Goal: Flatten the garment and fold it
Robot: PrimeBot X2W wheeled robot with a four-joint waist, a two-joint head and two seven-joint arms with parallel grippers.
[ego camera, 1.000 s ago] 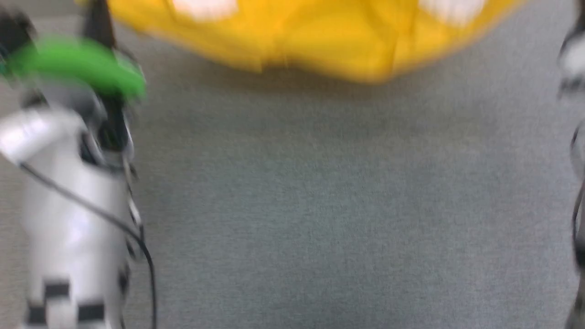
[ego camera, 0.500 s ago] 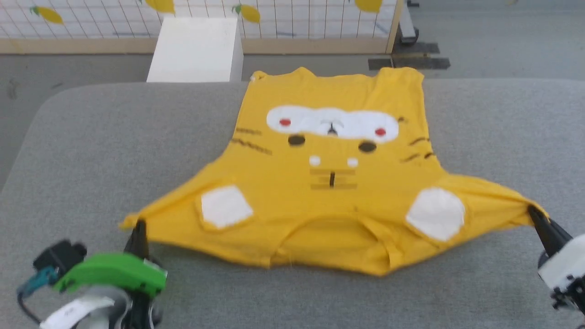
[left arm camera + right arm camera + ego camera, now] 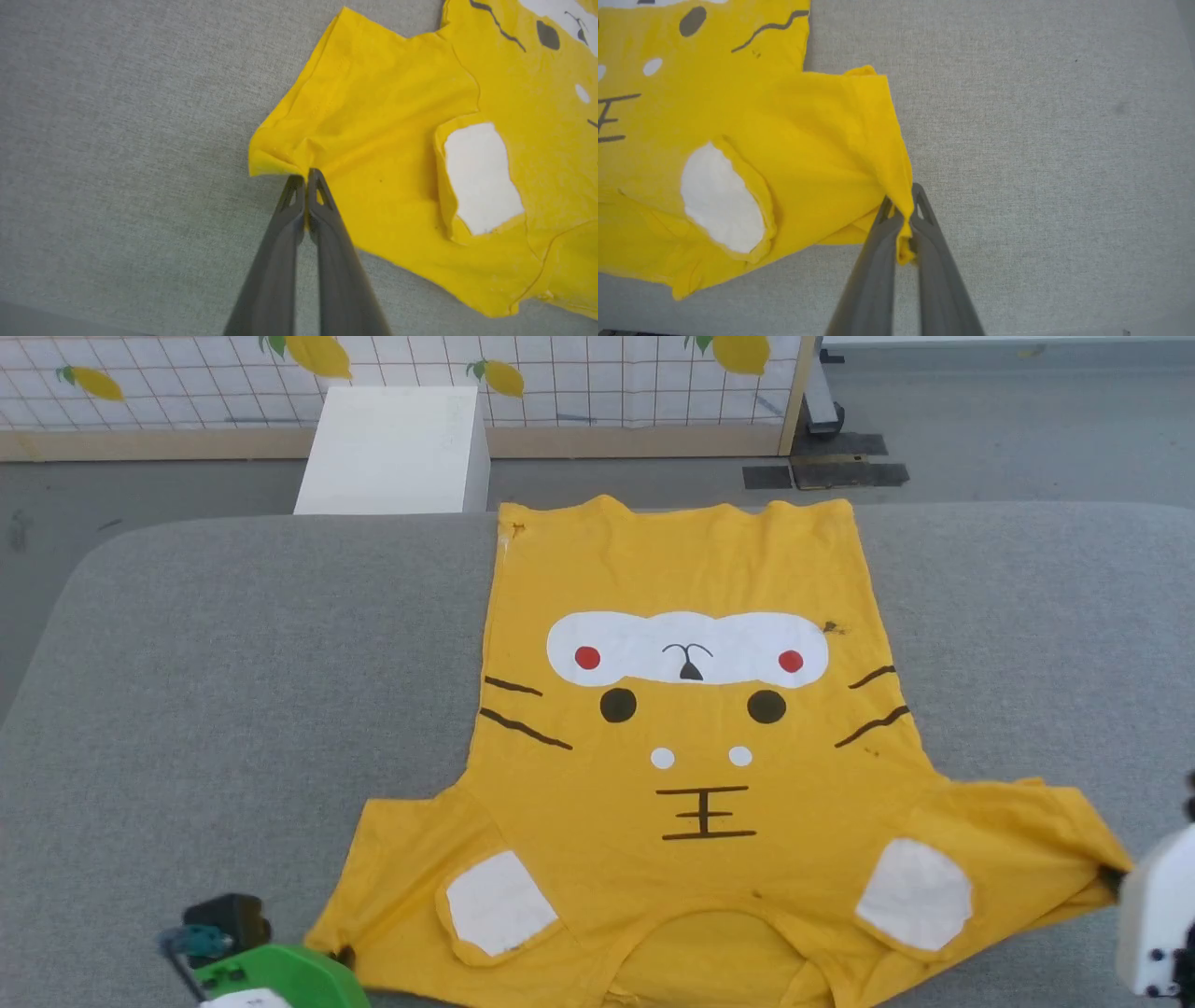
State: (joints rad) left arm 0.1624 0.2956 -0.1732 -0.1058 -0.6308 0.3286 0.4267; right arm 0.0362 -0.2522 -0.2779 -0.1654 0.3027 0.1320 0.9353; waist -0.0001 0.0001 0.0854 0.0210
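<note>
Two sleeve corners of the garment (image 3: 681, 569) are clamped; the left gripper (image 3: 306, 176) pinches one, the right gripper (image 3: 903, 205) the other, with cloth bunched in its grip; the garment lies print-up, spread on the grey table (image 3: 233, 691), collar toward the robot; the head view's bottom edge cuts off the collar, and both pinch points are barely discernible there.

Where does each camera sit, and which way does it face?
Head view: on the head, facing forward and down at the T-shirt spread on the grey pad; green wrist housing lower left.
Left wrist view: on that wrist, looking along the left gripper, shut on a sleeve corner.
Right wrist view: likewise, along the right gripper, shut on the other sleeve.
Shared: all show T-shirt and pad.
</note>
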